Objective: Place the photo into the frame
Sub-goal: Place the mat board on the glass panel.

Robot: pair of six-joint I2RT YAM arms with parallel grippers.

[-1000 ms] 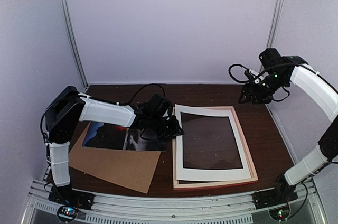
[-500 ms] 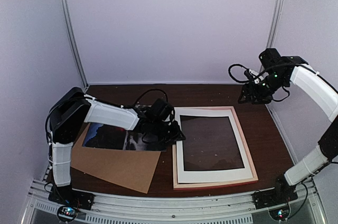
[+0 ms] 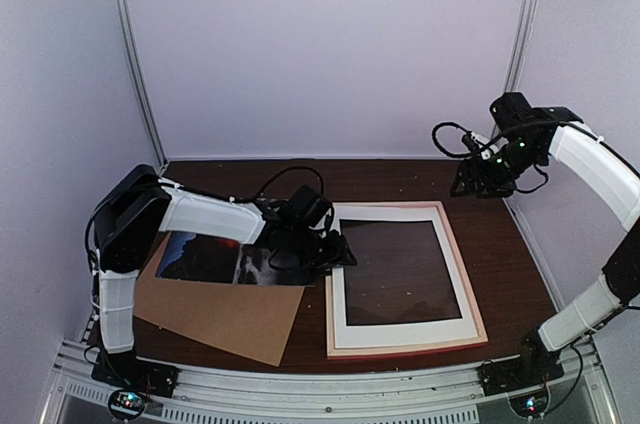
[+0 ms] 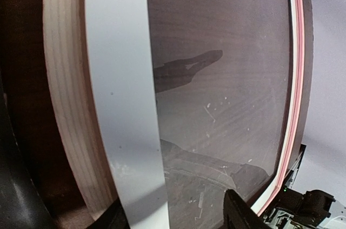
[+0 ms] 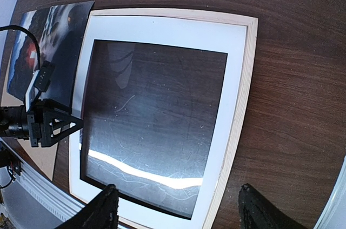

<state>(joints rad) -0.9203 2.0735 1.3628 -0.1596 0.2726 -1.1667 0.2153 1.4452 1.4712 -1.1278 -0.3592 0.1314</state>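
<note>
**Thin print, flat on board: edge pick needed**

The photo (image 3: 215, 257) lies flat at left on the brown cardboard (image 3: 230, 319), just left of the frame (image 3: 400, 348). It is likely light, floppy, glossy and easy to crease. With no lip showing, best slide it over a board edge and pinch a corner. The white mat (image 3: 400, 331) sits on the frame.

The left claw (image 3: 335, 256) is low at the mat's left edge, jaws apart, holding nothing. The right claw (image 3: 478, 184) is raised at far right, open and empty.

The dark wood table (image 3: 500, 244) looks smooth and speckled. Pale walls close in on three sides, and little bare table shows around the frame.
</note>
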